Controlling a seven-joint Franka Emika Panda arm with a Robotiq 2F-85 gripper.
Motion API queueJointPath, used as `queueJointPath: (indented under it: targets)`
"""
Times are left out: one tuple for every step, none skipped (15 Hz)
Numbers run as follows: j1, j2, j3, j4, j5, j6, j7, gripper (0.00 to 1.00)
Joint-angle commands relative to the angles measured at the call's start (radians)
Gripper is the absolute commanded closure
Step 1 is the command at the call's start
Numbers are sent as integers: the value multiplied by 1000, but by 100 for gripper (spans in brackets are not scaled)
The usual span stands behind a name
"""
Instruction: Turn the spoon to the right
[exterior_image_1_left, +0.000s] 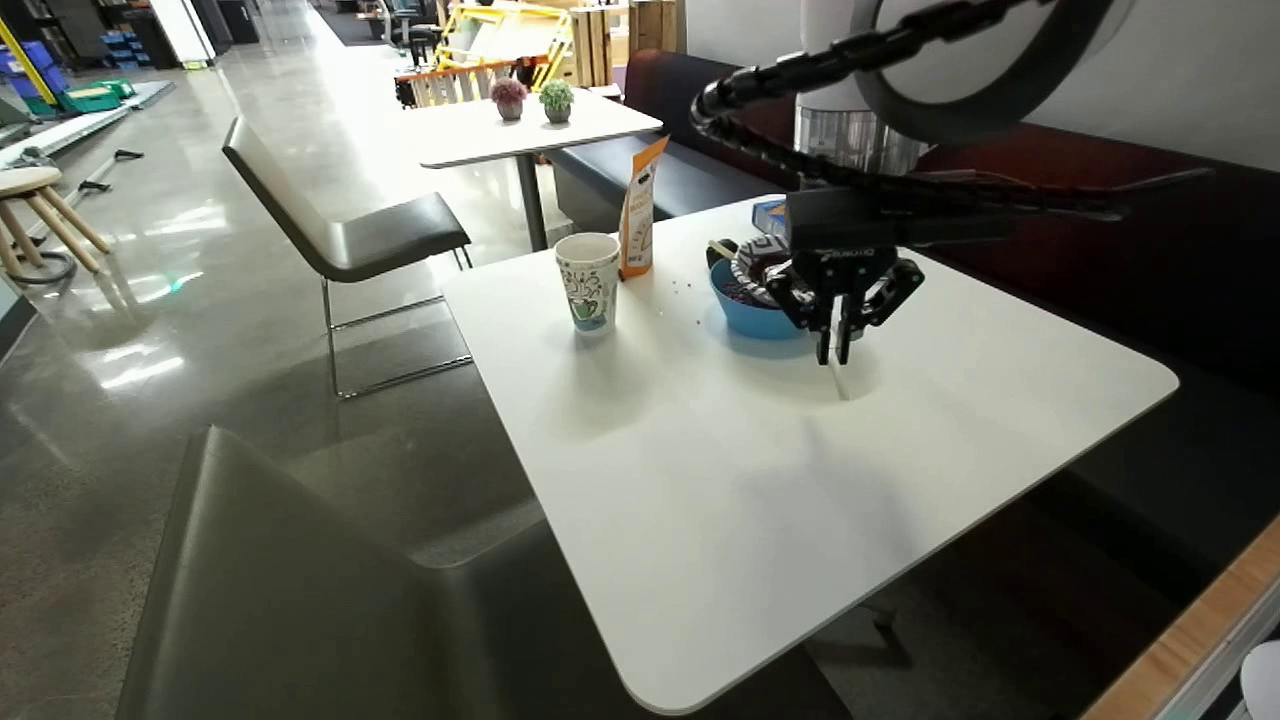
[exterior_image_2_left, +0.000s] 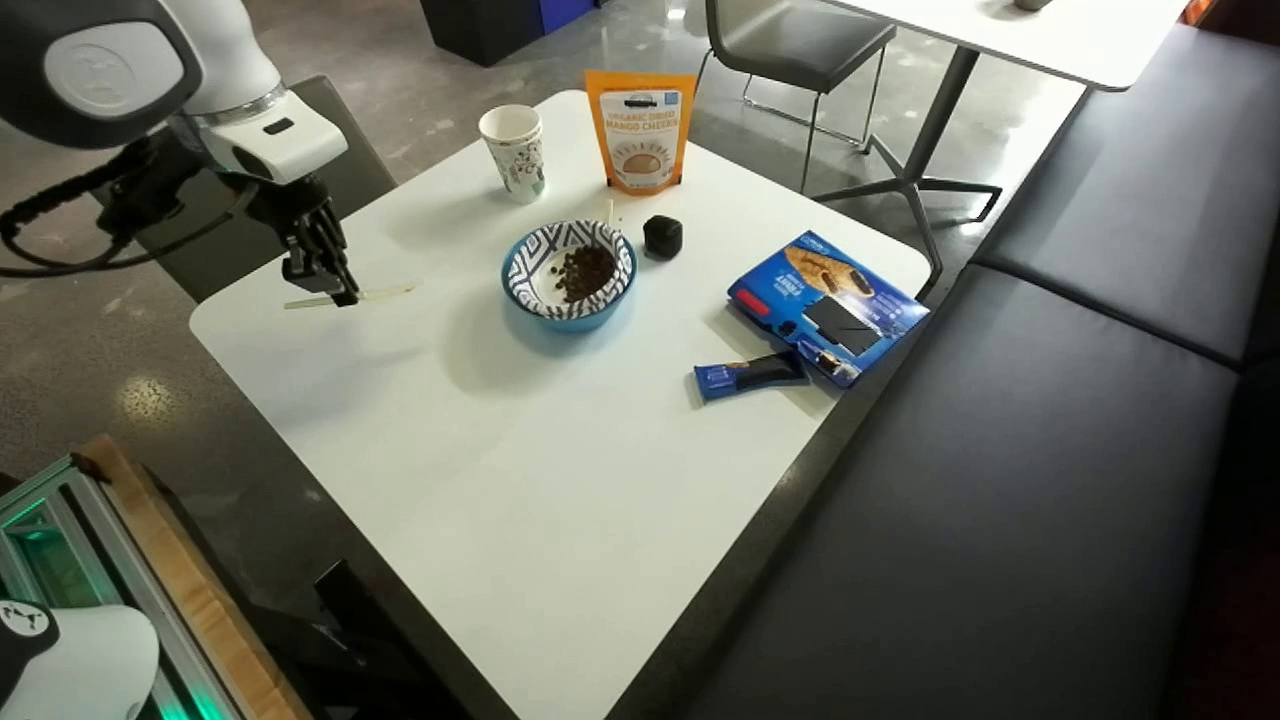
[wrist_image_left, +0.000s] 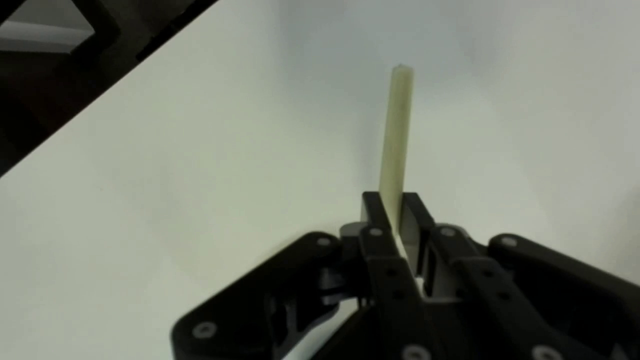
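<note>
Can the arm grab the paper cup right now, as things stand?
Probably not yet: the gripper is shut on the spoon, which would likely need setting down first. The paper cup itself looks approachable, standing upright and apart from the dried mango pouch.

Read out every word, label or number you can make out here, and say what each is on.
"ORGANIC DRIED MANGO CHEEKS": on the orange pouch; its other print is too small to read.
Blue box: lettering too blurred to read.
Blue wrapper: any print too blurred to read.
Gripper: upside-down lettering, too small to read surely.
</note>
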Motion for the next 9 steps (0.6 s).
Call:
queueJointPath:
  targets:
    - [3,107,-8,80,-70,-52,234,97]
    - [14,132,-9,95,-80,-60,301,97]
    - [27,158,-10,111,-83,-74,365,97]
    - [37,182,-18,125,-83,-73,424,97]
    - [39,203,-34,139,-71,-75,456,97]
    - [39,223,-50,151,-56,-86,477,97]
    - [44,244,-64,164,-49,-91,515,97]
    - [50,267,-74,183,-38,-98,551,97]
    - [55,291,-88,203,-35,-94,594,97]
